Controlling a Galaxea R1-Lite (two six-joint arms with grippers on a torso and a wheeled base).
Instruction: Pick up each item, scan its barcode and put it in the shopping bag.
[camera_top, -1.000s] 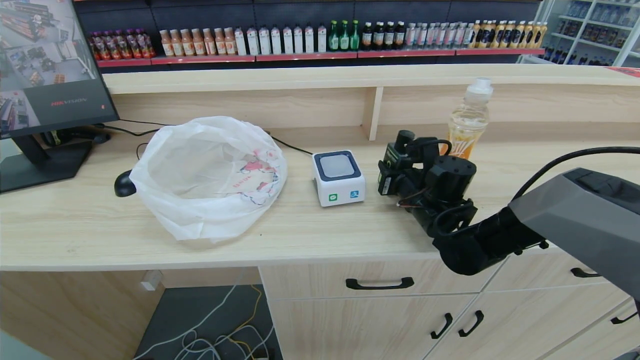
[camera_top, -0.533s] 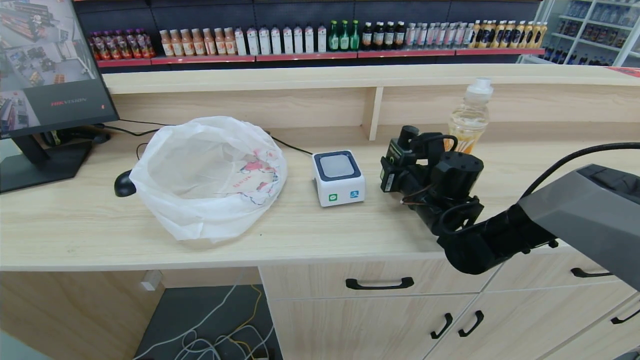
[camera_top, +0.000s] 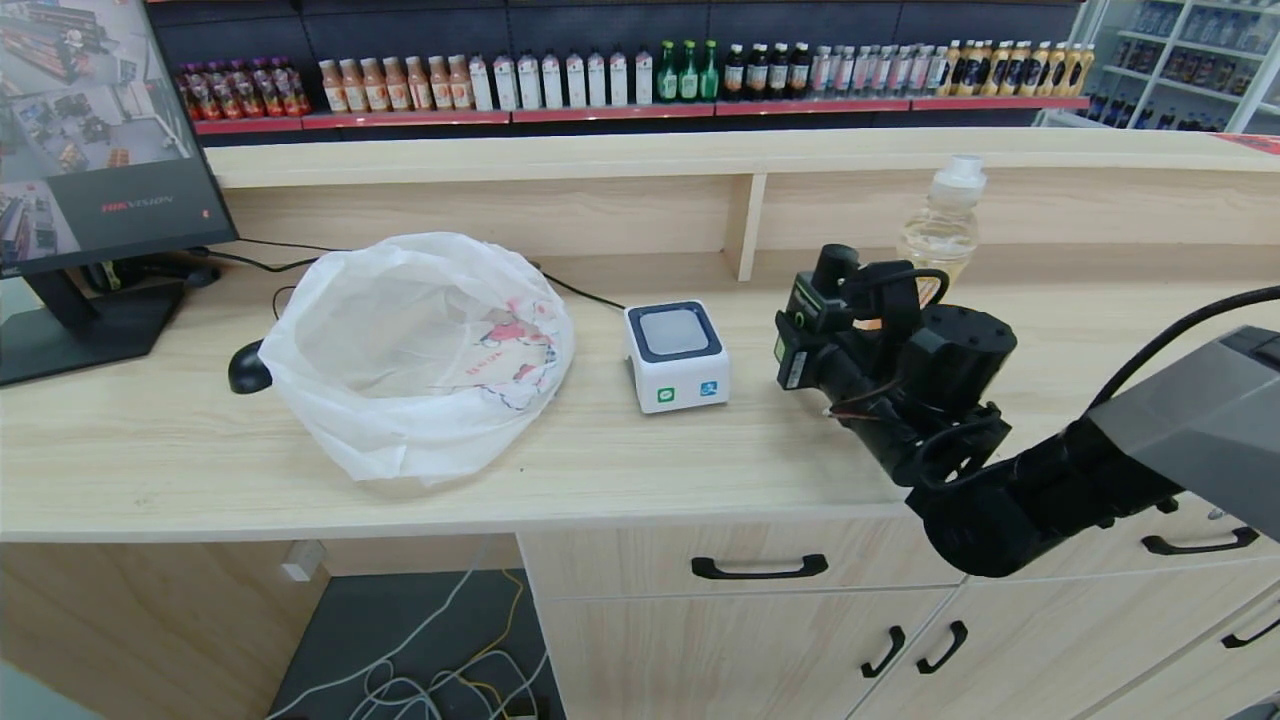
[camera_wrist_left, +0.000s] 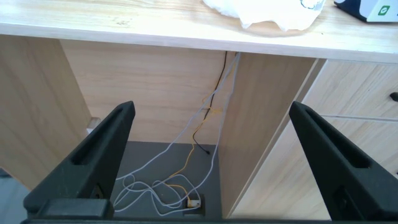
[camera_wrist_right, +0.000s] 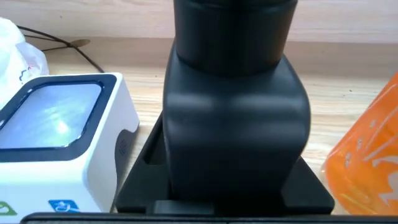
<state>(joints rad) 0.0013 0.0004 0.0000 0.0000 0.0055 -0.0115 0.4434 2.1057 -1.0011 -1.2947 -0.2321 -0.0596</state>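
A bottle of yellow-orange drink (camera_top: 940, 225) with a white cap stands upright at the back right of the wooden counter (camera_top: 600, 450). Its orange label (camera_wrist_right: 367, 155) is close in the right wrist view. My right gripper (camera_top: 850, 290) hovers over the counter between the bottle and the white barcode scanner (camera_top: 675, 355), just in front and left of the bottle. The scanner (camera_wrist_right: 56, 137) sits beside it. An open white shopping bag (camera_top: 420, 350) lies left of the scanner. My left gripper (camera_wrist_left: 211, 112) hangs open and empty in front of the counter's front edge.
A monitor (camera_top: 90, 150) stands at the far left with a black mouse (camera_top: 248, 368) beside the bag. A raised ledge with a divider (camera_top: 745, 225) backs the counter. Drawers with black handles (camera_top: 760, 568) lie below, and loose cables (camera_wrist_left: 180, 180) lie on the floor.
My right arm has moved to the right and a little higher, closer to the bottle, now covering more of its lower part. Bag, scanner and bottle stay put.
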